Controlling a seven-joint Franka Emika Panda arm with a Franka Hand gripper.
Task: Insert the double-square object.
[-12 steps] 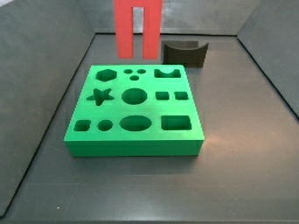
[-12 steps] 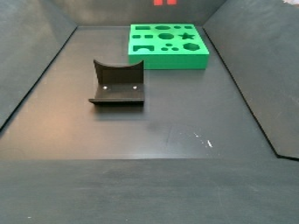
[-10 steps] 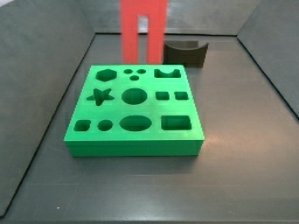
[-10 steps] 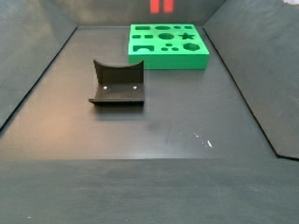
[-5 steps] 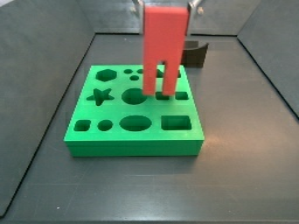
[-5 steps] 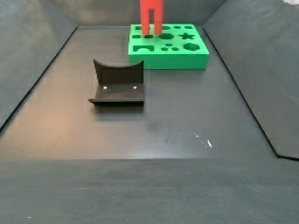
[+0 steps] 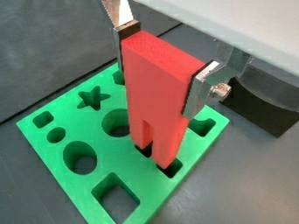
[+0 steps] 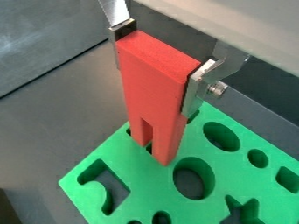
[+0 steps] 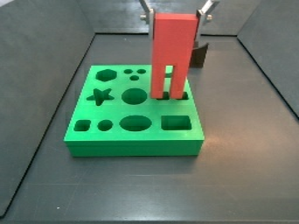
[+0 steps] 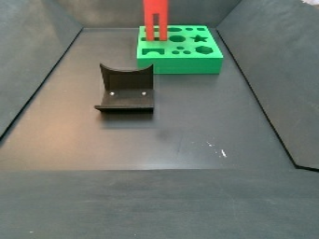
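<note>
The double-square object is a tall red block with two prongs. My gripper is shut on its top and holds it upright over the green board. In both wrist views the silver fingers clamp the block on opposite sides. The prong tips meet the board at its pair of square holes near one edge. How deep they sit cannot be told. In a side view the block stands on the board's left part.
A small dark brown block with a curved notch stands on the dark floor apart from the board. It shows behind the red block in a side view and in a wrist view. The board has several other shaped holes. Grey walls surround the floor.
The gripper has carried the red block down from high above the board. The prongs now reach the board at the pair of square holes.
</note>
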